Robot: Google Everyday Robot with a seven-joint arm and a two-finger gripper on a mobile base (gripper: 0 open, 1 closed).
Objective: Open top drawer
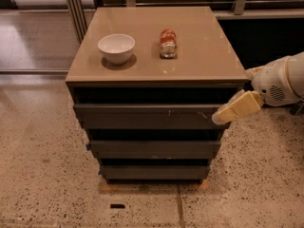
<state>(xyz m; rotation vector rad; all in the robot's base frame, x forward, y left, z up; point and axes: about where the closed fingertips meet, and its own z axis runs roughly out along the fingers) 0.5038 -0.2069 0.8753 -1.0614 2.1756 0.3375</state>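
Note:
The top drawer (147, 115) is the widest of three dark grey handleless fronts under a tan cabinet top, with small pale scratch marks near its right side. It sits flush in the stack, with a dark gap above it. My gripper (227, 113) reaches in from the right on a white arm (285, 80). Its pale finger (237, 109) points left and down, with the tip at the right end of the top drawer front. The mid-width drawer (154, 148) and the narrowest drawer (154, 171) lie below.
A white bowl (116, 47) and a red soda can lying on its side (167, 42) sit on the cabinet top (199, 56). Speckled floor surrounds the cabinet. A metal railing and dark wall run behind, with a post (76, 8) at the back left.

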